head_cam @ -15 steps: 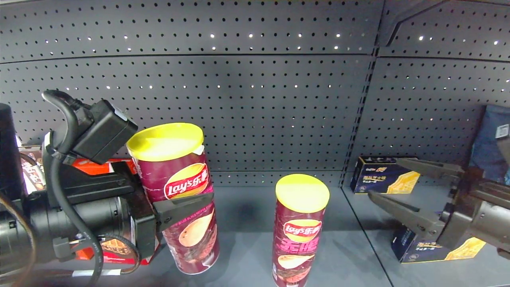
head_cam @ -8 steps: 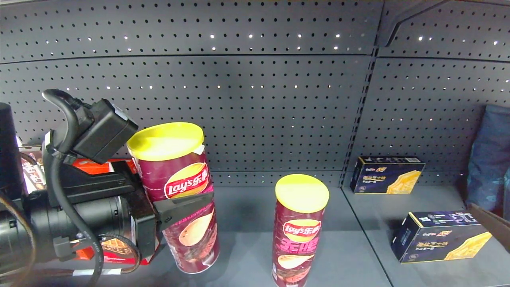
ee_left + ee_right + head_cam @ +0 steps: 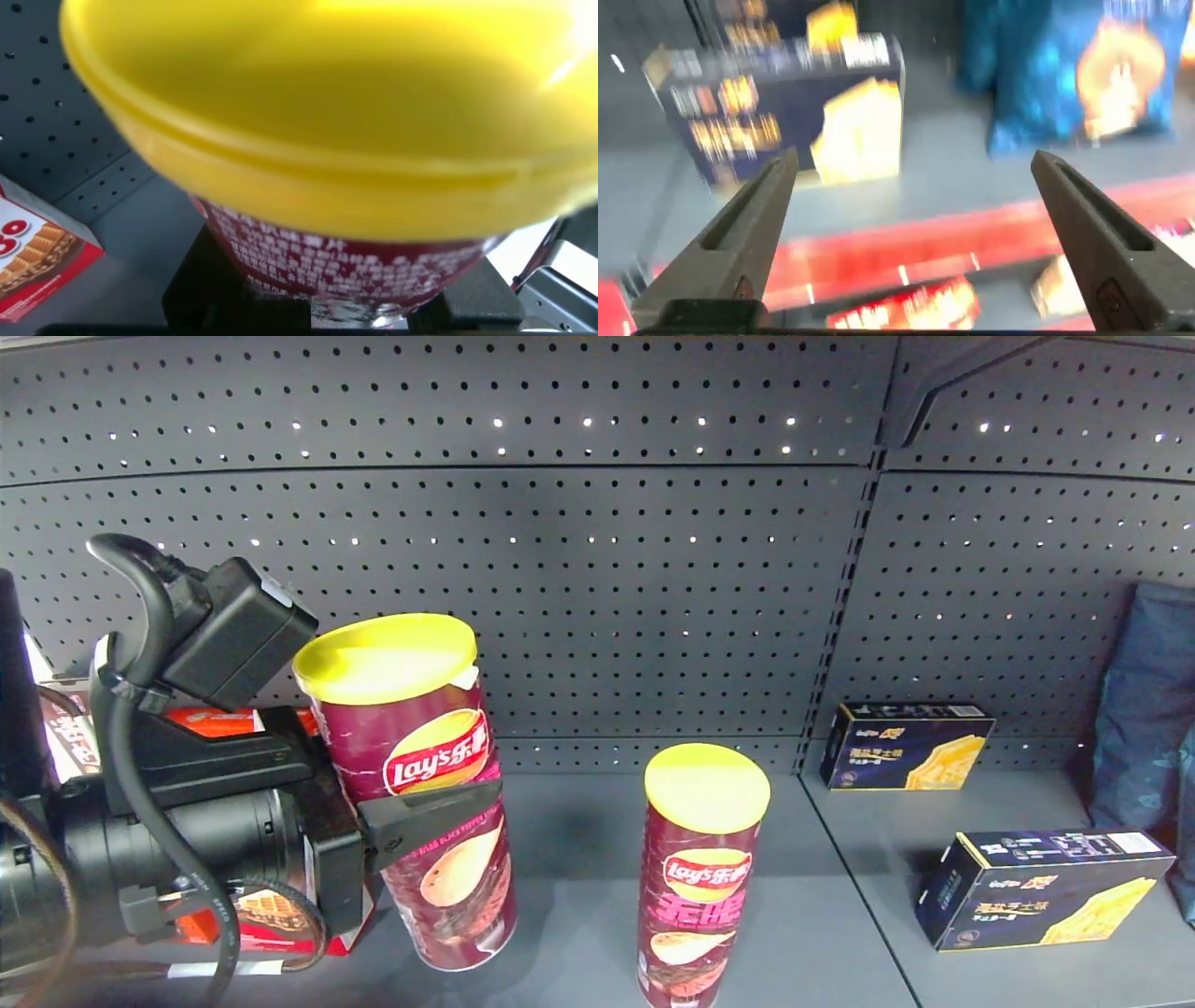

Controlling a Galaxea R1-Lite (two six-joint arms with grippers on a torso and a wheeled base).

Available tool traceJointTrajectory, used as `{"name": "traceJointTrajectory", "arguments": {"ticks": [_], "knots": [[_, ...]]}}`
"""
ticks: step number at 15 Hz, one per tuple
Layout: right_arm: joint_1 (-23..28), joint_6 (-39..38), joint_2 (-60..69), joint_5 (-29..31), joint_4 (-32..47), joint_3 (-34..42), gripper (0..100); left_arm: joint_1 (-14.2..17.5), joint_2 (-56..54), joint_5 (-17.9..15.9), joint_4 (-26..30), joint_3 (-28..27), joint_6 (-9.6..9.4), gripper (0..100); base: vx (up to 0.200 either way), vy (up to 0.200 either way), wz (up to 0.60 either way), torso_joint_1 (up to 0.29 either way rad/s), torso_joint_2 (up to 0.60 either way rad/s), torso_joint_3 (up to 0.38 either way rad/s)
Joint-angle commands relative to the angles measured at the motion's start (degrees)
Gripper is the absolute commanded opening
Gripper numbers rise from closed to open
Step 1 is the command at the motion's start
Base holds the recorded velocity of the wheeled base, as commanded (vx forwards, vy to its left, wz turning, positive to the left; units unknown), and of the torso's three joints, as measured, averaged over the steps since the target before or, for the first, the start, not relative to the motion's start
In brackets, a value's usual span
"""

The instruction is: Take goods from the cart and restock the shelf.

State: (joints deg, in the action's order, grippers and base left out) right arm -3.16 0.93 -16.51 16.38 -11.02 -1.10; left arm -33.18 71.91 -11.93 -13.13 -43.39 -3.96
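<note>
My left gripper is shut on a maroon chips can with a yellow lid, holding it around the middle at the left of the grey shelf. The can leans slightly, its base low over the shelf board. Up close in the left wrist view are the held can's lid and its body. A second, matching can stands upright on the shelf to the right of it. My right gripper is open and holds nothing, in front of the shelf's red edge strip.
A red biscuit box lies behind my left arm. In the bay to the right are two dark blue boxes and a blue bag. The pegboard back wall stands close behind the cans.
My right gripper has pulled back out of the head view to the right. The left gripper with its can has risen a little.
</note>
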Motion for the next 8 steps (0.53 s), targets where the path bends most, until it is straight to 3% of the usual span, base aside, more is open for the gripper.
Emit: {"name": "traceJointTrajectory", "arguments": {"ticks": [1,3,6,8], "knots": [[0.87,-0.31,12.64,0.14,8.74,0.75,100,-0.04,-0.19,-0.02,0.03,0.32,0.01,0,0.0,0.0,0.0,0.0,0.0,0.0],[1.4,1.27,12.64,-3.2,7.94,0.92,100,0.05,-0.72,-0.02,0.03,0.58,0.01,0,0.0,0.0,0.0,0.0,0.0,0.0],[1.84,4.26,12.81,-17.61,8.03,0.92,100,-0.13,-0.72,-0.28,-0.05,0.94,-0.08,0,0.0,0.0,0.0,0.0,0.0,0.0],[2.63,3.91,13.61,-20.25,8.56,0.75,100,-0.66,-0.72,-0.28,-0.05,0.85,-0.08,0,0.0,0.0,0.0,0.0,0.0,0.0]]}}
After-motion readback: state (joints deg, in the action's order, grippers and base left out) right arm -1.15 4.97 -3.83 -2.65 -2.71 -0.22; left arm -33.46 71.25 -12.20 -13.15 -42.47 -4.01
